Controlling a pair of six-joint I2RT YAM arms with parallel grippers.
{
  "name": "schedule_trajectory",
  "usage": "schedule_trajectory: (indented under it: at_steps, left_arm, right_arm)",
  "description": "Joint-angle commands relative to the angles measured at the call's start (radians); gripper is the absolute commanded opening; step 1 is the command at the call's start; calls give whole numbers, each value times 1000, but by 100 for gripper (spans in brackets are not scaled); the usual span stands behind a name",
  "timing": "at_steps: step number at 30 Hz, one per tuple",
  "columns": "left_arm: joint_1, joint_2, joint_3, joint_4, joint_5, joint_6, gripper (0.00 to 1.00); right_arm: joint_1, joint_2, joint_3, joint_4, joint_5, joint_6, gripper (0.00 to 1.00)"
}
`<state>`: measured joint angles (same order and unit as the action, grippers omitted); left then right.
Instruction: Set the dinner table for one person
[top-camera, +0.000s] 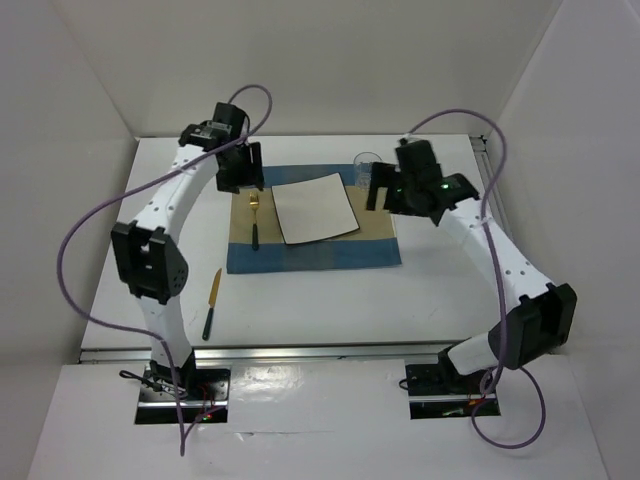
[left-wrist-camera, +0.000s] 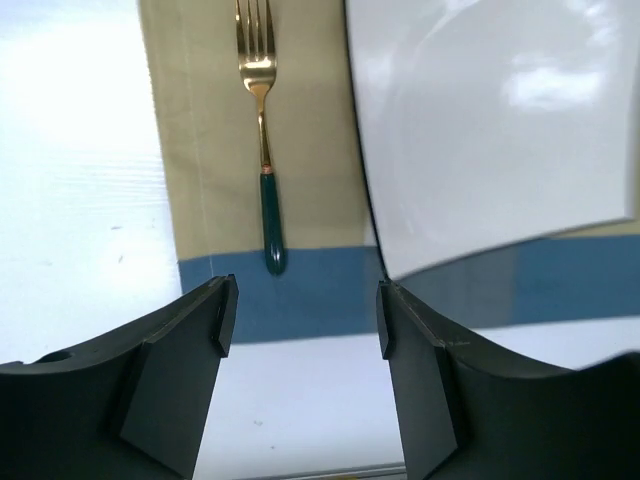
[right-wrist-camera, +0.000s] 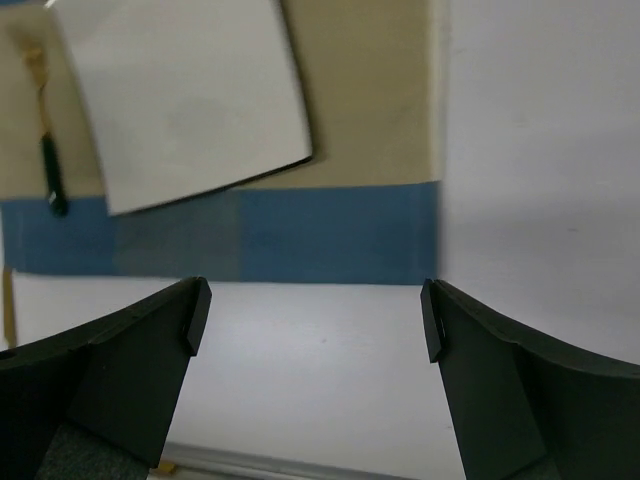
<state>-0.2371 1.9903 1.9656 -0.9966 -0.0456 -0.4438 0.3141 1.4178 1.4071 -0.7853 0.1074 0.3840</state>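
- Dinner table (top-camera: 330, 300): a wide matte white top. It fills the floor of the white-walled enclosure, and both arm bases are bolted at its near edge.
- Placemat (top-camera: 300, 258): striped blue and tan cloth, lying flat around the table's centre, a little toward the far side.
- Plate (top-camera: 315, 208): square, white, with a thin dark rim. It sits on the placemat, turned slightly askew to the cloth's edges.
- Fork (left-wrist-camera: 262, 140): gold tines and neck with a dark green handle. It lies on the tan strip just left of the plate, not touching it. The tines point to the far side and the handle tip reaches the blue band.
- Knife (top-camera: 212, 303): gold blade with a dark handle. It lies on the bare table off the placemat's near-left corner, apart from the cloth.
- Glass (top-camera: 366, 168): clear, upright, at the placemat's far-right corner. I cannot tell whether it stands on the cloth or on the table.
- Left gripper (left-wrist-camera: 305, 315): it hangs over the left part of the placemat, above the fork. The jaws are parted with nothing between them, and the fork lies flat on the cloth beyond the fingertips.
- Right gripper (right-wrist-camera: 312, 318): it hovers above the placemat's right edge, near the glass. The jaws are spread fully wide and empty, with only cloth and table showing between them.
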Motion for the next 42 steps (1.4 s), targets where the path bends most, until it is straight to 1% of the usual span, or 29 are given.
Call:
schedule_trajectory:
  at_steps: [1,4,5,6,7,8,9,10,12,13,15,16,18,21,22,25,26,29,30,34,37,42]
  left_arm:
    - [15,-203,53,-50,10,13,75]
    - [41,-309,43,-59,25,-22,75]
    - [51,-333,42,-59,45,-36,75]
    - [51,-355,42,-68,56,-47,75]
    - [51,-399,29,-68,65,-74,75]
    - [51,-422,15,-68,75,-90,75]
    - [61,-445,3,-59,75,-117,75]
    - [61,-467,-10,-59,75,-133,75]
    - [61,-519,-10,-59,66,-142,75]
    - [70,-531,-1,-94,49,-162,75]
    - [81,-564,9,-122,0,-174,75]
    - [81,-579,9,-122,-26,-199,75]
    - [81,-631,9,-132,-40,-210,75]
    - [90,-671,-17,-123,-50,-219,75]
    - [90,-680,-17,-123,-50,-219,75]
    - [90,-694,-28,-132,-36,-219,75]
    - [90,-718,-55,-132,-24,-219,75]
    - [90,-728,-65,-123,-23,-219,75]
    - [90,-728,-65,-132,-23,-219,75]
    - [90,-748,-97,-120,-2,-219,75]
    - [81,-748,-97,-120,-2,-219,75]
    - [81,-775,-108,-120,-11,-219,75]
  right_arm:
    - [237,33,41,27,-12,93,100]
    - [391,110,52,61,18,170,100]
    - [490,134,64,73,32,215,100]
    - [541,160,73,84,69,240,100]
    - [637,220,101,96,92,284,100]
    - [682,255,124,97,136,308,100]
    - [722,329,150,97,156,346,100]
    - [796,366,205,97,170,357,99]
    - [854,440,262,97,192,369,97]
    - [902,510,323,97,205,381,95]
    - [937,606,380,97,218,404,94]
    - [960,636,421,97,218,415,92]
    - [971,682,434,159,169,415,91]
    - [971,751,475,204,132,444,88]
    - [980,783,486,204,132,455,86]
    - [981,852,553,204,132,489,83]
    - [990,874,602,189,132,507,79]
    - [1002,969,706,115,144,529,74]
    - [1002,989,771,97,144,542,73]
    - [1013,1055,851,32,155,598,68]
    - [1022,1086,901,-44,186,618,68]
    - [1022,1132,915,-78,196,604,68]
